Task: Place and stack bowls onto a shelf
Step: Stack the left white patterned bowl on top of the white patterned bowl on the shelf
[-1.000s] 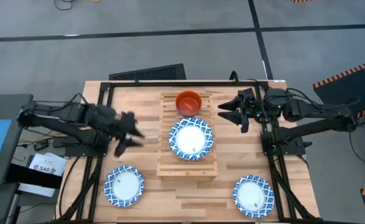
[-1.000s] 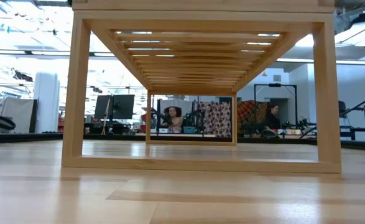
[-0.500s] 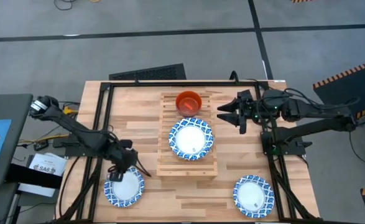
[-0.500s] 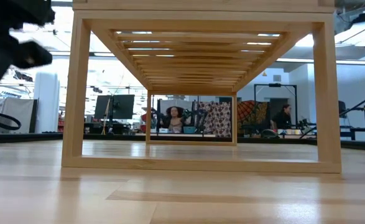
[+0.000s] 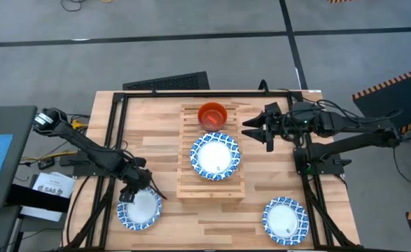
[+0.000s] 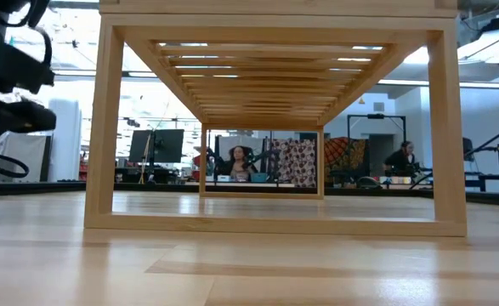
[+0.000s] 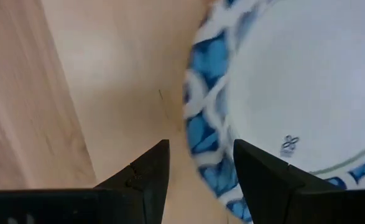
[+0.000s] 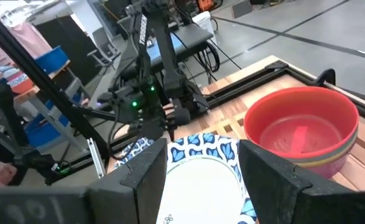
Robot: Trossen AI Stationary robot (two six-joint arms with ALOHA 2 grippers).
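Observation:
My left gripper [image 5: 143, 192] is open above the far rim of the blue-rimmed bowl [image 5: 139, 208] that rests on the table's near left. In the left wrist view my left gripper [image 7: 201, 168] has one finger outside that bowl's rim [image 7: 201, 134] and one over its white centre. My right gripper [image 5: 247, 129] is open and hovers beside the slatted shelf's [image 5: 184, 183] right side. On the shelf a blue-rimmed bowl [image 5: 215, 155] sits in the middle. A red bowl [image 5: 212, 114] sits at the far end, nested on other small bowls [image 8: 322, 163]. A third blue-rimmed bowl [image 5: 286, 219] lies on the table's near right.
The shelf [image 6: 275, 225] stands lengthwise at the table's middle, with its near end bare. Black frame rails [image 5: 114, 140] run along the table's left, right and far sides. The right arm's base [image 5: 321, 161] stands right of the shelf. People sit in the room behind [image 6: 239, 161].
My left gripper has swung from beside the shelf's left side toward the table's near edge and come down over the near-left bowl's rim. It has stayed open. My right gripper has crept slightly toward the shelf. No bowl has moved.

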